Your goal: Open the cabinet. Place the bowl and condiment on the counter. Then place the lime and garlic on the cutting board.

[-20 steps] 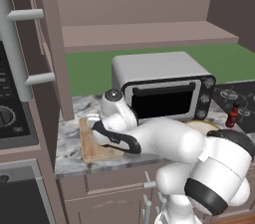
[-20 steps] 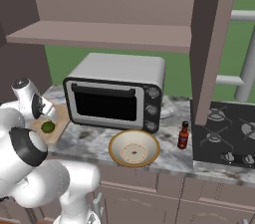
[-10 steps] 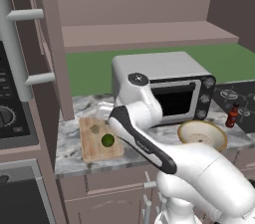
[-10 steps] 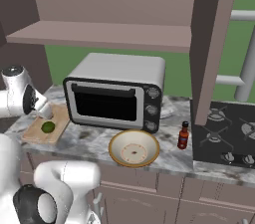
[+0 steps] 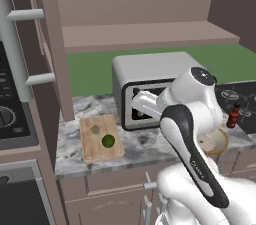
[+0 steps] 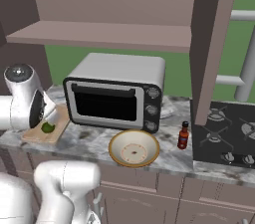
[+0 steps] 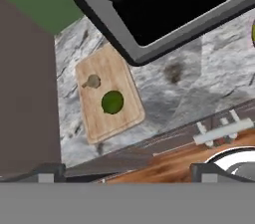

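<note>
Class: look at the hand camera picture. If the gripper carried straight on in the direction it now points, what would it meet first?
Probably the counter, just right of the cutting board and in front of the toaster oven. The gripper is open and empty; the lime lies slightly off that line. Depth is hard to judge.

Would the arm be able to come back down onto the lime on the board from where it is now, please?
Probably yes: the lime lies in the open on the cutting board, with only the small garlic beside it, apart, and nothing above it.
</note>
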Controlling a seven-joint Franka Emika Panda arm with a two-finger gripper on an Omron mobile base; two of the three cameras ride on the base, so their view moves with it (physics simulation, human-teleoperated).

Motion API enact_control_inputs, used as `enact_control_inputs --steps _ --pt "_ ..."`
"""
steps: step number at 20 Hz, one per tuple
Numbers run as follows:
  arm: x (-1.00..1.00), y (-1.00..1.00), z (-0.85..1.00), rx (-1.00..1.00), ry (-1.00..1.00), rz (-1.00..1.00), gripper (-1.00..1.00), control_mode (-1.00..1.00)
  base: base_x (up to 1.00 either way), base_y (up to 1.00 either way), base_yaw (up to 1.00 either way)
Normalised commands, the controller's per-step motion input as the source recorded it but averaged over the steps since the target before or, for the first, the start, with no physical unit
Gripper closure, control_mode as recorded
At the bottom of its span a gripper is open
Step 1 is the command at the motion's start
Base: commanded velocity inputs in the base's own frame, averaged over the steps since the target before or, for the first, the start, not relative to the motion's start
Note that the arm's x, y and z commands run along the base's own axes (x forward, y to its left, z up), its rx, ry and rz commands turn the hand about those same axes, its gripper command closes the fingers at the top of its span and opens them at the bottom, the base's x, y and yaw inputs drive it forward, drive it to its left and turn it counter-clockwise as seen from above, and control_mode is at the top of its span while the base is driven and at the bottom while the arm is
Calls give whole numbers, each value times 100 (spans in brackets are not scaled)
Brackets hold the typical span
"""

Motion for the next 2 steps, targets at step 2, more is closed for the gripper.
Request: enact_control_inputs --steps 2 --pt "-62 -48 53 7 0 -8 -100 -100 0 0 0"
